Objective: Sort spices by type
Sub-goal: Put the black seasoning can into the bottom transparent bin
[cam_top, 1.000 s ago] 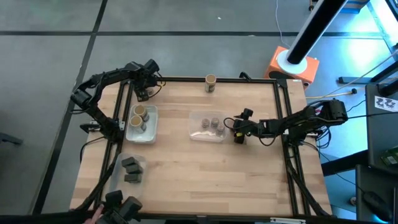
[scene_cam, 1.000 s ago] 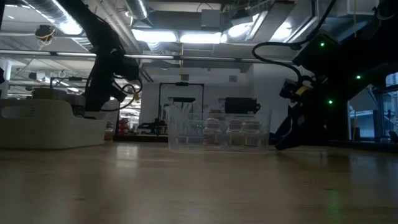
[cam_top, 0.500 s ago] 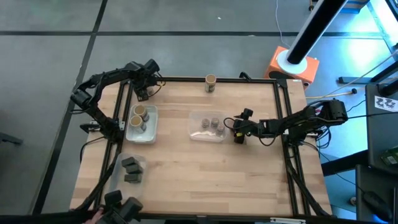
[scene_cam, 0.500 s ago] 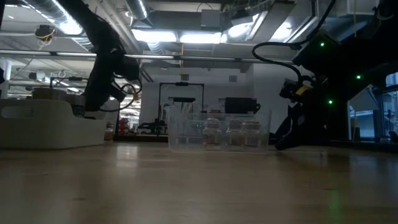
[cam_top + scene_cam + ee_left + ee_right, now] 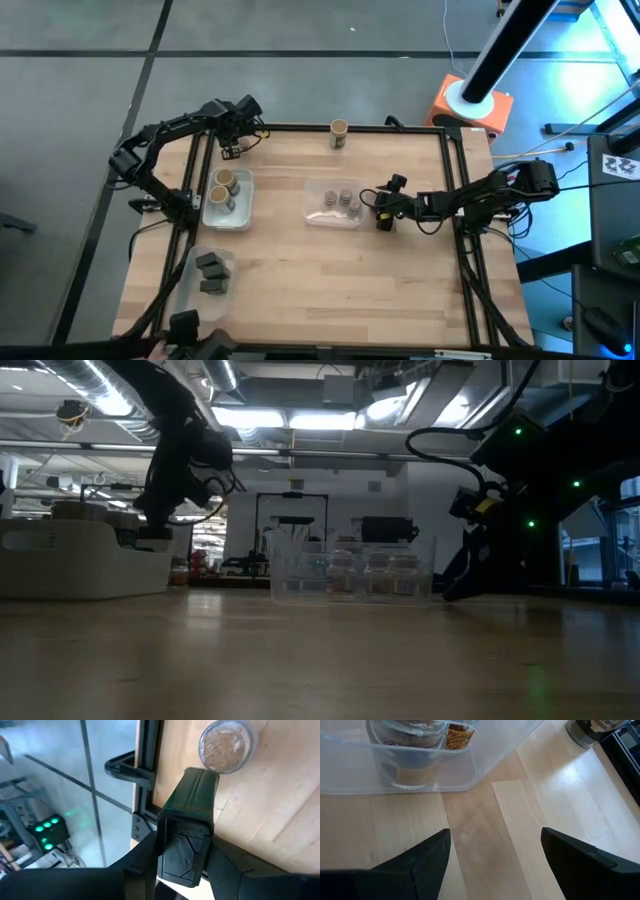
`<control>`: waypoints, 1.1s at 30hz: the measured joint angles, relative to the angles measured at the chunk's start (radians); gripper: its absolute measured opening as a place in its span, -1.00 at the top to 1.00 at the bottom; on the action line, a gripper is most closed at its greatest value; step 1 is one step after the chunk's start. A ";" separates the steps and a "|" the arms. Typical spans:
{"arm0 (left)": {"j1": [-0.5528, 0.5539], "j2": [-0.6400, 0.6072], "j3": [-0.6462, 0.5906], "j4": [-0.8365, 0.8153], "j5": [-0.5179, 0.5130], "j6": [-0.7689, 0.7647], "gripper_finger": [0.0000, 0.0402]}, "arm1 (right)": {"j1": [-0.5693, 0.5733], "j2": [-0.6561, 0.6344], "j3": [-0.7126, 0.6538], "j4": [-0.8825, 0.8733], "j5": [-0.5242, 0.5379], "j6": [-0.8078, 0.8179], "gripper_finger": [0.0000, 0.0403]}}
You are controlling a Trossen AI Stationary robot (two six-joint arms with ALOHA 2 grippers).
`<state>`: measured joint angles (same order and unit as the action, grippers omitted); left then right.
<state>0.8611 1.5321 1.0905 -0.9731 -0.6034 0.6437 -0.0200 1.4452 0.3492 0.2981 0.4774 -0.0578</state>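
The left claw (image 5: 232,147) is positioned at the far-left corner of the wooden surface (image 5: 330,280), clamped on 1 dark rectangular packet (image 5: 186,827); the left wrist view shows the packet seated lengthwise between both fingers, with 1 round jar top visible on the boards beyond it. Near the left edge, 1 white tray (image 5: 229,197) contains 2 tan-topped jars (image 5: 224,180). Nearer the front-left corner, a 2nd tray, clear, contains 3 dark packets (image 5: 212,263). At the far edge, near centre, 1 tan-topped jar (image 5: 339,132) stands alone and upright on the surface. At mid-surface, a 3rd tray, also clear, contains small squat jars (image 5: 347,200); the low view shows them side by side behind the tray wall. The right claw (image 5: 381,212) rests low, just beside the right wall of the 3rd tray, with fingers spread apart and nothing between them; the right wrist view shows bare boards between the fingertips and the tray just ahead.
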 joint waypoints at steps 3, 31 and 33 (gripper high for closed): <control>-0.026 -0.015 0.012 -0.008 -0.010 -0.004 0.42 | 0.000 0.000 0.000 0.000 0.000 0.000 -0.54; -0.625 -0.140 0.075 -0.069 -0.054 -0.308 0.43 | 0.000 0.000 0.000 0.016 -0.134 0.178 -0.54; -0.688 -0.139 0.078 -0.077 -0.053 -0.358 0.43 | 0.000 0.000 0.000 0.016 -0.153 0.206 -0.54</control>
<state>0.1735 1.3930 1.1685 -1.0496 -0.6567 0.2855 -0.0200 1.4452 0.3496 0.3138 0.3248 0.1484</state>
